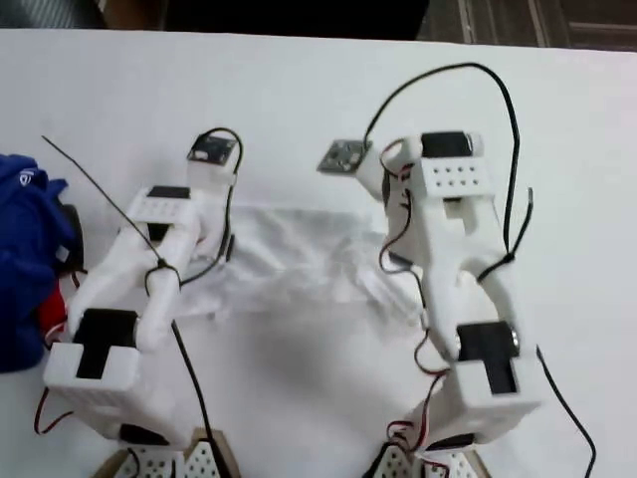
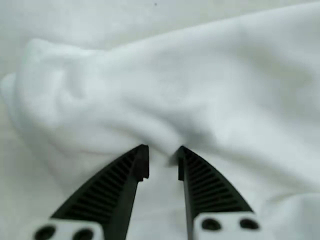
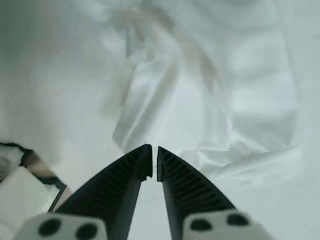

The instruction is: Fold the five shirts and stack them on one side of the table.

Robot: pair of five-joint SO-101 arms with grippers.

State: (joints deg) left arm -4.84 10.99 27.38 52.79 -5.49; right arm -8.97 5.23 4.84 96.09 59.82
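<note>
white shirt (image 1: 299,259) lies crumpled on the table (image 1: 299,90), between the two arms. left gripper (image 2: 163,162): fingers apart, tips at a thick fold of the white shirt, touching it or just above, can't tell. right gripper (image 3: 154,162): fingers almost together, nothing between them, tips just off the white shirt's edge. blue shirt pile (image 1: 25,249) sits well apart from the white shirt, beyond the left arm.

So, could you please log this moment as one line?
white shirt: crumpled between arms | left claw: open at its fold | right claw: shut above it | blue shirt: table edge
</note>
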